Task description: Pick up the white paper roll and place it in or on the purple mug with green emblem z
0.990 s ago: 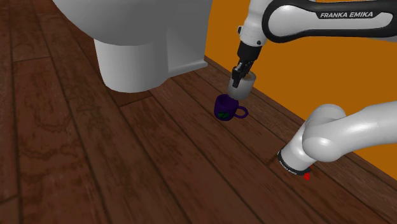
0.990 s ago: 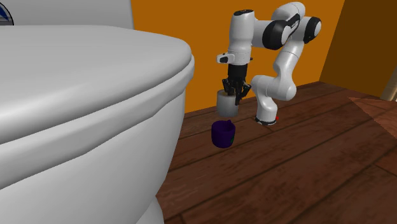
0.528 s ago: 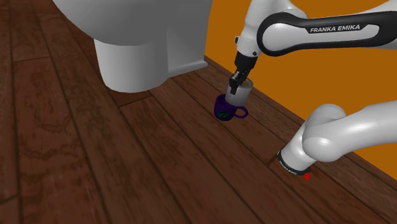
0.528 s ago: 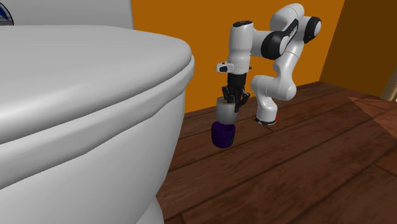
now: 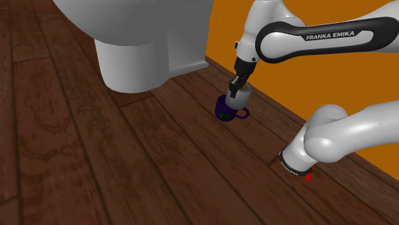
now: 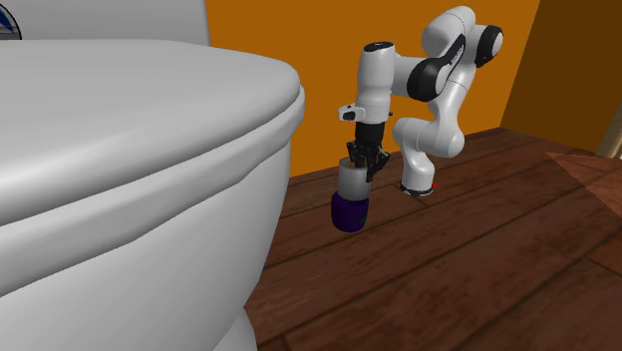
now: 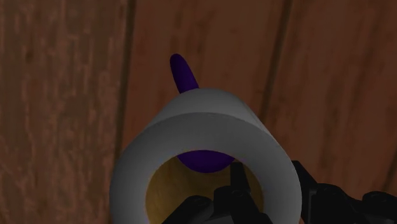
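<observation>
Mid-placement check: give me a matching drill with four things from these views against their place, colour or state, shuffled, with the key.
Things:
1. paper roll
2. mug
3. toilet
4. wall

Descriptions:
A. orange
B. purple, standing on the wood floor directly under the roll
C. clasped by its side wall in the gripper, one finger inside its core
D. pale grey, at the shoulder view's upper left

Pairs: 1-C, 2-B, 3-D, 4-A
</observation>
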Robot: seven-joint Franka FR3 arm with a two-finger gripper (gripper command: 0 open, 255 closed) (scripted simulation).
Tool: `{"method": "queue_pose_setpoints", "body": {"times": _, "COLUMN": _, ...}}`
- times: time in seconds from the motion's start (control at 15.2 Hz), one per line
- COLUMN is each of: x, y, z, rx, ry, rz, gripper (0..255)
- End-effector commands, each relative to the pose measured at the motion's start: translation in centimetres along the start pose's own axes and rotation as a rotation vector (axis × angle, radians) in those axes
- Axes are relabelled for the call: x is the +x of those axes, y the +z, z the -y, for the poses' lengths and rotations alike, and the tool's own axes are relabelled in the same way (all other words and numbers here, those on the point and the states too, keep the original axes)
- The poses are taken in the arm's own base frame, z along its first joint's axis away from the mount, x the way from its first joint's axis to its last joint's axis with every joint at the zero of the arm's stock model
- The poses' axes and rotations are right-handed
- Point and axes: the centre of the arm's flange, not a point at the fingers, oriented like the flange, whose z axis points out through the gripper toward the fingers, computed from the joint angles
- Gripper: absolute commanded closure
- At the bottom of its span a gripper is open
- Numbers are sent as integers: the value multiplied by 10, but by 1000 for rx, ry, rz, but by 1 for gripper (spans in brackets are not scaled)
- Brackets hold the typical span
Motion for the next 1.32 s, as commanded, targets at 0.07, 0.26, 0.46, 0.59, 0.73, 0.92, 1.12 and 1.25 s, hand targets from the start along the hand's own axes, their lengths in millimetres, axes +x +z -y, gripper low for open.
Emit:
{"method": "queue_pose_setpoints", "body": {"times": 0.07, "x": 0, "y": 1, "z": 0, "rx": 0, "ry": 0, "rz": 3, "gripper": 255}}
{"method": "queue_pose_setpoints", "body": {"times": 0.26, "x": 0, "y": 1, "z": 0, "rx": 0, "ry": 0, "rz": 3, "gripper": 0}}
{"method": "queue_pose_setpoints", "body": {"times": 0.46, "x": 0, "y": 1, "z": 0, "rx": 0, "ry": 0, "rz": 3, "gripper": 0}}
{"method": "queue_pose_setpoints", "body": {"times": 0.59, "x": 0, "y": -25, "z": 0, "rx": 0, "ry": 0, "rz": 3, "gripper": 0}}
{"method": "queue_pose_setpoints", "body": {"times": 0.73, "x": 0, "y": -49, "z": 0, "rx": 0, "ry": 0, "rz": 3, "gripper": 0}}
{"method": "queue_pose_setpoints", "body": {"times": 0.92, "x": 0, "y": -49, "z": 0, "rx": 0, "ry": 0, "rz": 3, "gripper": 0}}
{"method": "queue_pose_setpoints", "body": {"times": 1.12, "x": 0, "y": -49, "z": 0, "rx": 0, "ry": 0, "rz": 3, "gripper": 0}}
{"method": "queue_pose_setpoints", "body": {"times": 1.25, "x": 0, "y": -49, "z": 0, "rx": 0, "ry": 0, "rz": 3, "gripper": 0}}
